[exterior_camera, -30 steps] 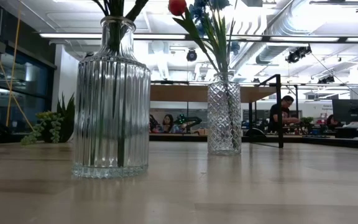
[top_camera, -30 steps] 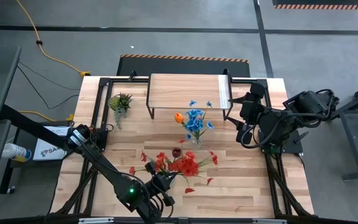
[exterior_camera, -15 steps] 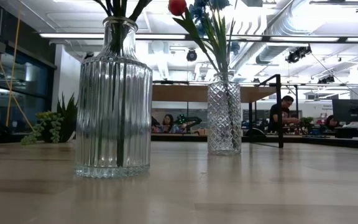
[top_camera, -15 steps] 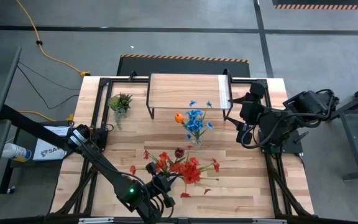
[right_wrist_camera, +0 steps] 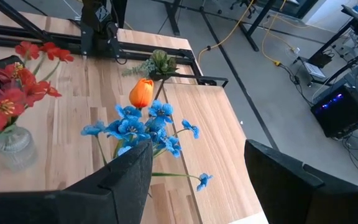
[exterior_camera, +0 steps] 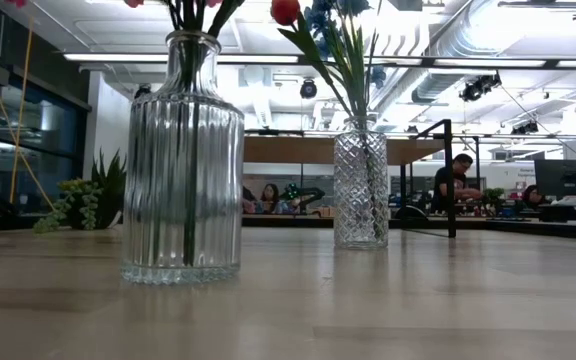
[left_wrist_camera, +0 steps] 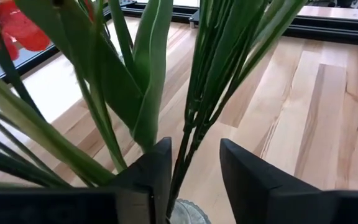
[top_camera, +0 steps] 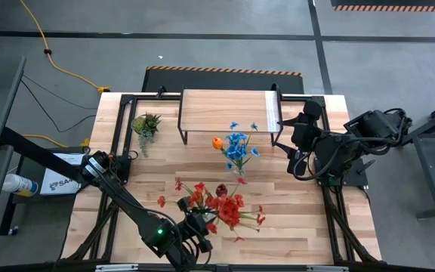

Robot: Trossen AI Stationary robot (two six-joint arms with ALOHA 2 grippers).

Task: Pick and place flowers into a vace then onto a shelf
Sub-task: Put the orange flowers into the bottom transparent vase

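The left tool (left_wrist_camera: 194,180) stands narrowly parted around the red flowers' (top_camera: 221,202) thin stems just above a heavy, breakable, likely slippery ribbed glass vase (exterior_camera: 182,160); gripping its neck seems safest.

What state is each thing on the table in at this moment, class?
ribbed vase: upright, holding the red flowers.
patterned vase: upright, holding the blue flowers and orange tulip.
shelf: bare.
left gripper: open around stems.
right gripper: open, holding nothing.
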